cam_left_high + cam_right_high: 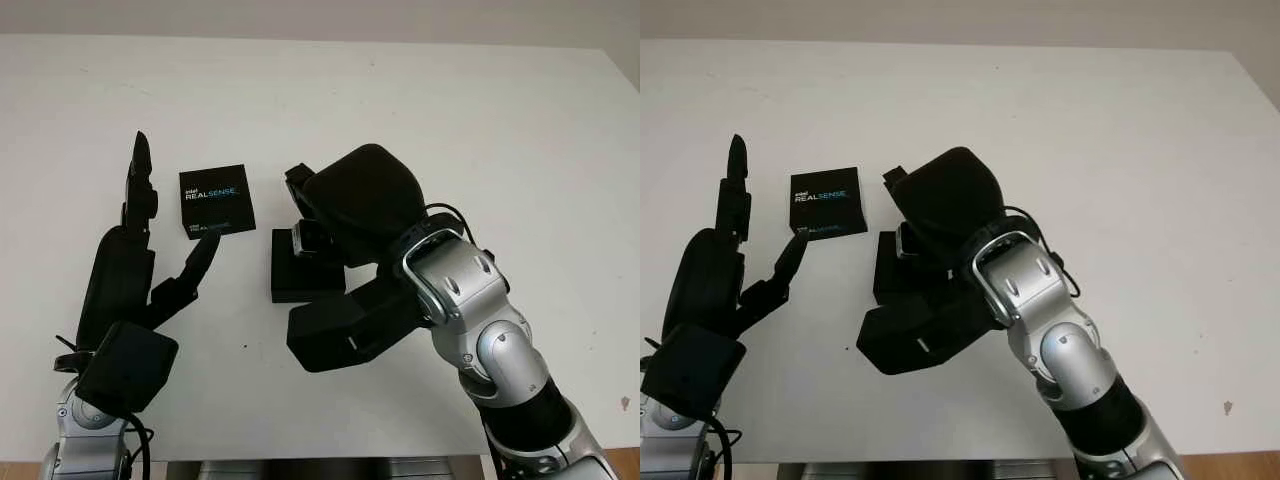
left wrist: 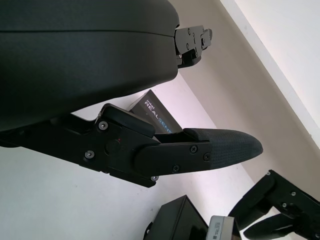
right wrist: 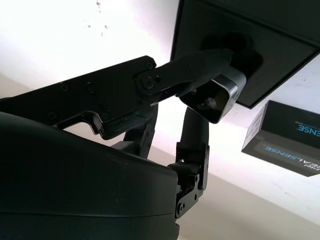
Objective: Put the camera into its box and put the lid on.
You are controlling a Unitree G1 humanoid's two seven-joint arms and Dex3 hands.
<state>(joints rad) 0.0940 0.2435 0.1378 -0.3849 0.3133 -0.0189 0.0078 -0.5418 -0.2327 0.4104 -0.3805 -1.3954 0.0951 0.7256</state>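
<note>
Right hand (image 3: 200, 107) clamped on camera (image 3: 216, 96), poised over open box (image 1: 303, 272) for drop-in. Left hand (image 1: 150, 255) open beside RealSense lid (image 1: 215, 200), likely ready for capping.

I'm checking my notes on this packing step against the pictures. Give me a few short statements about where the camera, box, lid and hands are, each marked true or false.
1. The right robot hand holds the camera. True.
2. The camera is above the open black box. True.
3. The lid with white lettering is already on the box. False: it lies on the table beside the box, on the left robot hand's side.
4. The left robot hand grips the lid. False: it is open, near the lid, holding nothing.
5. The box sits between the lid and the right arm. True.
</note>
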